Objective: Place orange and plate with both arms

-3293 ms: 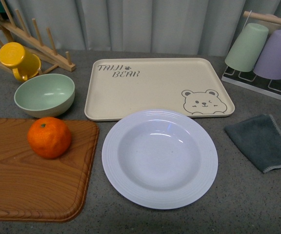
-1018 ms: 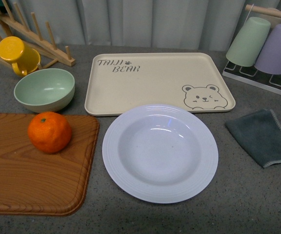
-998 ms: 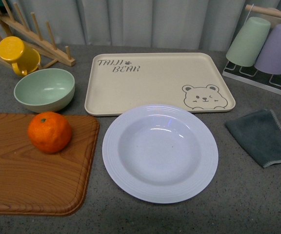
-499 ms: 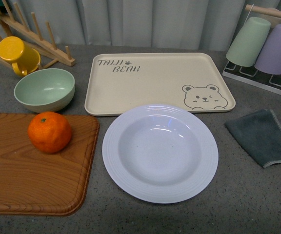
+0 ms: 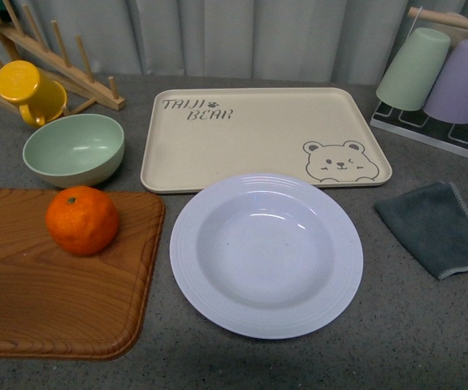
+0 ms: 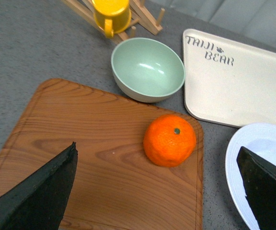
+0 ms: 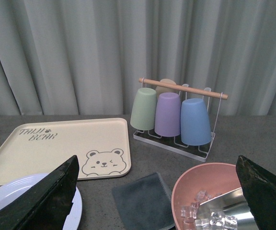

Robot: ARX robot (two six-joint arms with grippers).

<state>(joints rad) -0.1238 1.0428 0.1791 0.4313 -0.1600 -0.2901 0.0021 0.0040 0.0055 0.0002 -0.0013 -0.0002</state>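
Orange (image 5: 82, 220) sat untouched on the wooden board (image 5: 47, 309), plate (image 5: 266, 254) on the counter (image 5: 429, 341) just before the bear tray (image 5: 250, 130); I had left gripper (image 6: 156, 146) and right gripper (image 7: 157, 160) spread wide, empty, with nothing yet placed, by my reading

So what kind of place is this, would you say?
Probably a kitchen counter, maybe a staged one given the curtain behind. A wooden dish rack, upturned cups on a drying stand, and a cutting board with an orange point to it.
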